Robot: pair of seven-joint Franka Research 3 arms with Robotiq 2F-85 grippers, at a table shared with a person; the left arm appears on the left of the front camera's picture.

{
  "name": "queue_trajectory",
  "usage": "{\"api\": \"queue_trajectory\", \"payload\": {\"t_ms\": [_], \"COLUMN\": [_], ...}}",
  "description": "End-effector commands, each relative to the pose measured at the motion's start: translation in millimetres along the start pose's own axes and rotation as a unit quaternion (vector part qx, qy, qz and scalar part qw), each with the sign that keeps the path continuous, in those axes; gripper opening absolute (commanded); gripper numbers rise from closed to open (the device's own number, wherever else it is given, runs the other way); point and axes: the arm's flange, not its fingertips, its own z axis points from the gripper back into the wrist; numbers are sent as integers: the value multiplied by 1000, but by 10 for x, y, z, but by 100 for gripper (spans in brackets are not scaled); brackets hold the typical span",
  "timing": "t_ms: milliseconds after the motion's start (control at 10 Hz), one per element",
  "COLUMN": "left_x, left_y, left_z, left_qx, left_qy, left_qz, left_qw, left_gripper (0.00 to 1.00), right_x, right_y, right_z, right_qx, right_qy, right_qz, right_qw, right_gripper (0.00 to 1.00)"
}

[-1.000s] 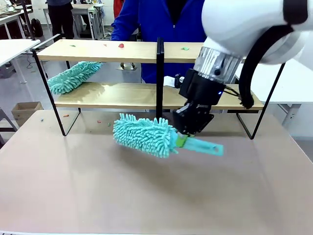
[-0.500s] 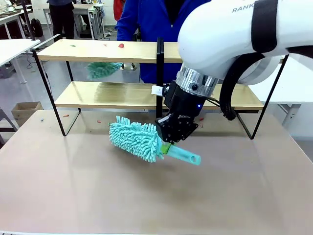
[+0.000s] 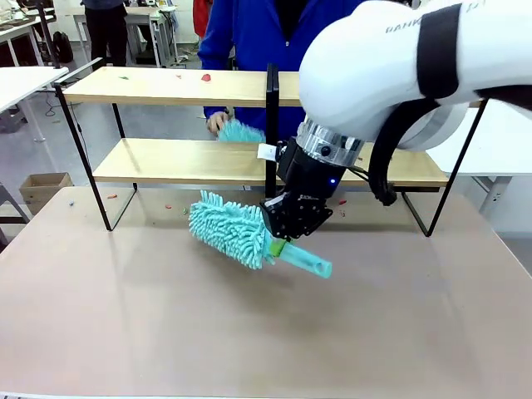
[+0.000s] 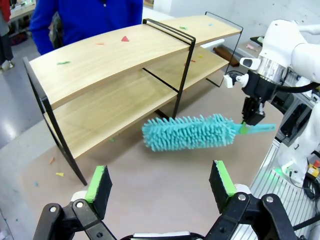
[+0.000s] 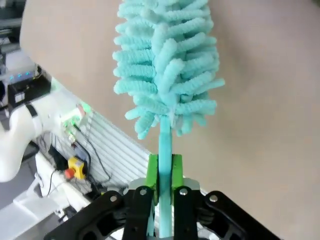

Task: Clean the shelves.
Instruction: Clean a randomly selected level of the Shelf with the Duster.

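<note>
The shelves [image 3: 166, 86] stand at the table's far side, two light-wood boards in a black frame, and they also run across the left wrist view [image 4: 115, 60]. Small red and green scraps [image 3: 206, 77] lie on the top board. My right gripper [image 3: 281, 243] is shut on the handle of a teal fluffy duster [image 3: 229, 230], held low over the table in front of the central upright. The right wrist view has the handle pinched between the green pads [image 5: 152, 172] and the head [image 5: 167, 65] pointing away. My left gripper [image 4: 160, 182] stands open, above the table short of the duster [image 4: 187, 132].
Behind the lower board, a person's hand [image 3: 218, 123] holds a second teal duster [image 3: 243, 133] near the central upright. Tiny scraps [image 3: 169, 206] dot the table by the frame's left foot. A cardboard box [image 3: 46, 187] sits on the floor at left. White tables flank the scene.
The person's duster has swept from the lower board's left end to its middle. My right gripper has carried its duster leftward and a bit lower, tilting it.
</note>
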Motion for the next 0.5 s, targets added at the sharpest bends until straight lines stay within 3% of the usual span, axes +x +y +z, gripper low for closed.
{"api": "queue_trajectory", "payload": {"t_ms": [0,400], "left_x": [-1,-1], "left_y": [-1,-1], "left_z": [-2,-2], "left_qx": [0,0], "left_qy": [2,2], "left_qz": [0,0], "left_qw": [1000,1000], "left_gripper": [100,100], "right_x": [99,431], "right_y": [-1,1], "right_z": [-273,-648], "right_qx": [-30,-47], "right_qy": [-59,-114], "right_qz": [-63,-100], "right_qw": [996,987], "right_gripper": [0,0]}}
